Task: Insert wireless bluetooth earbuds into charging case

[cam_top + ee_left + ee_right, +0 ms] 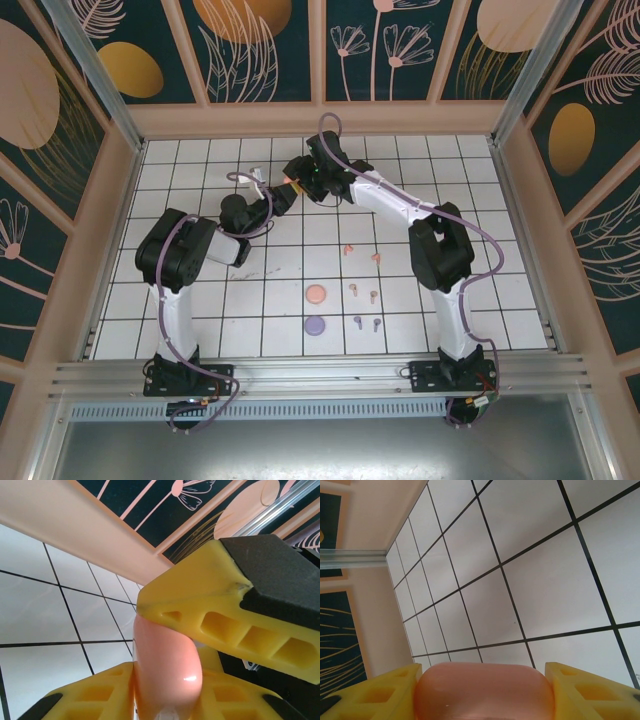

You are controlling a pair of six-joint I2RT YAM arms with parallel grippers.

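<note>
From above: find the coral case [291, 184] toward the far middle of the surface [200, 300], pinched from the left by the left jaws and from the right by the right jaws, both clamped on it. It is lifted; cannot tell here whether its lid is open. Find the buds loose on the tiles, well apart from that case: coral-red earbuds [347, 249] nearest it, tan-peach earbuds [354, 290] near a peach case [315, 294], purple earbuds [357, 321] near a purple case [316, 326]. Count none as seated yet.

Left wrist: get what the top view cannot give, namely yellow fingers [210, 615] pressed tight against the coral case [167, 675], glossy and rounded, with a highlight on its skin.

Right wrist: meet the same coral case [485, 692] broadside, wedged between two yellow fingers [590, 692], white tiles stretching beyond.

On handling, as a judgement: expect tiny, light, hard buds, apt to roll or skitter under a clumsy touch; take each across the stem, gently. Expect the smooth shell to slip, so hold it on its broad faces.
</note>
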